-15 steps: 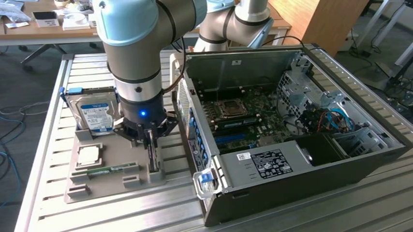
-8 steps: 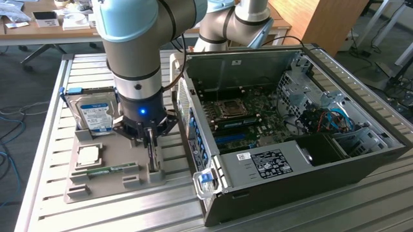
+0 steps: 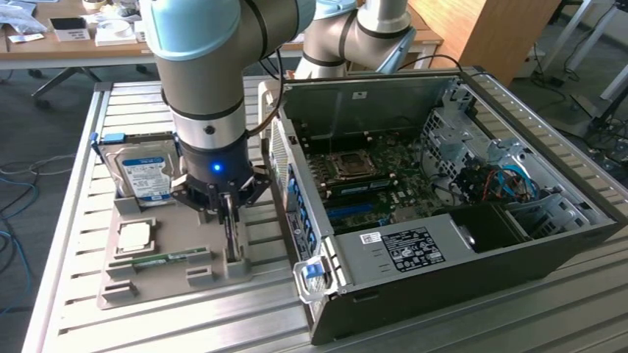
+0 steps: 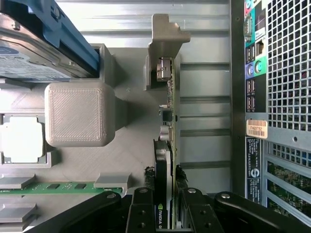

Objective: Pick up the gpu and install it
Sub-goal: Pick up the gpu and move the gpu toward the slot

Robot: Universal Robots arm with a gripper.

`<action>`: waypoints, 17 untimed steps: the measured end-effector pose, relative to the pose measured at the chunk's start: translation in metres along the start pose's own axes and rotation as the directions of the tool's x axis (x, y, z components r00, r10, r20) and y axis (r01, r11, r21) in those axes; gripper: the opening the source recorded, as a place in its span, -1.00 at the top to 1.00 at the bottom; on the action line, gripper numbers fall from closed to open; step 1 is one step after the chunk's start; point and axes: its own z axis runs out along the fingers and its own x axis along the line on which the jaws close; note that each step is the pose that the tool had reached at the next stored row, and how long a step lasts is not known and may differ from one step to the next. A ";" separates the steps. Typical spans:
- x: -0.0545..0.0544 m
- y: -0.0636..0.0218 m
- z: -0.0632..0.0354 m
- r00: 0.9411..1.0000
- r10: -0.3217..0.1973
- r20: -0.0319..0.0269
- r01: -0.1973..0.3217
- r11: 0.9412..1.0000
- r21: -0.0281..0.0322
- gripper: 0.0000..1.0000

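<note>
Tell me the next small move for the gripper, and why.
Probably lift straight up. The gripper appears closed on the gpu, which stands on edge in its slot in the grey tray, beside the computer case.

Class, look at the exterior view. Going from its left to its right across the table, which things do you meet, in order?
Hard drive → gripper at the gpu → open computer case, with its motherboard, then blue cables.

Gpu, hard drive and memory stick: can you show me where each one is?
gpu (image 4: 162, 165): wrist view, on its black cooler's edge.
hard drive (image 3: 147, 176): exterior view, on its blue-white label.
memory stick (image 3: 162, 258): exterior view, on its green middle.
</note>
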 end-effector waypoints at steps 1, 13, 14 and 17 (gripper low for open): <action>0.000 0.0001 -0.0018 1.000 0.000 0.000 0.000 1.000 0.000 0.47; -0.001 0.0018 -0.0391 1.000 0.000 0.000 0.000 1.000 0.000 0.47; -0.001 0.0019 -0.0415 1.000 0.000 0.000 0.000 1.000 0.000 0.47; -0.001 0.0021 -0.0470 1.000 0.000 0.000 0.000 1.000 0.000 0.47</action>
